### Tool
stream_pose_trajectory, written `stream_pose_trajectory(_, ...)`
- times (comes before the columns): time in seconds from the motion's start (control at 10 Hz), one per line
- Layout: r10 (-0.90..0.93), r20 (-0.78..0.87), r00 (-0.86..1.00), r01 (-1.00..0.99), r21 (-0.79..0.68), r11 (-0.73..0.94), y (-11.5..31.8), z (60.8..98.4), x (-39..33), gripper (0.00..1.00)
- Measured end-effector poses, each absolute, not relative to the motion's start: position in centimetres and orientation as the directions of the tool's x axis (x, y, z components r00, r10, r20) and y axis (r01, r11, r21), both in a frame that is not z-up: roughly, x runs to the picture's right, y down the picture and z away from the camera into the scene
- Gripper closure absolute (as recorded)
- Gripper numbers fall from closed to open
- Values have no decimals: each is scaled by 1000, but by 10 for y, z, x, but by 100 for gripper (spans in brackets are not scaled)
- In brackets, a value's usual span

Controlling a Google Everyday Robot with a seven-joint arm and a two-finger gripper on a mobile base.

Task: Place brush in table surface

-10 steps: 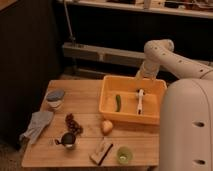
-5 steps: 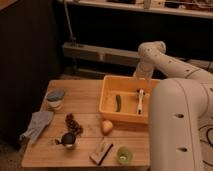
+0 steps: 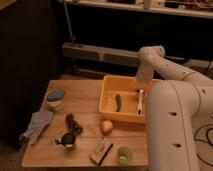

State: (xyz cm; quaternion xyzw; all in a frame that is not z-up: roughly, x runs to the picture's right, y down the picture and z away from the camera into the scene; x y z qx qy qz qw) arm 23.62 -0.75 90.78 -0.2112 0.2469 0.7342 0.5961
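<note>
Gripper point(image 3: 142, 88): released, empty; low over the bin point(image 3: 103, 97)
Brush point(image 3: 140, 103): just under the gripper, lying in the bin; not yet grasped
Worktop point(image 3: 85, 98): beyond the bin; grasp, lift and placing all remain

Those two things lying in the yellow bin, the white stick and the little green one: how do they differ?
The brush is white; the vegetable is green. The brush is longer than the vegetable. The brush lies a little right of the middle of the bin, just below the open end effector; the vegetable lies in the left part of the bin, apart from it. Both are slim, lie flat and point roughly front to back.
</note>
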Motion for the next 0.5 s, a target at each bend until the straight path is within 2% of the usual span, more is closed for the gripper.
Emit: stream_pose_trajectory(0.5, 758, -621, -200, -980, 124, -157, 22, 884, 240, 35)
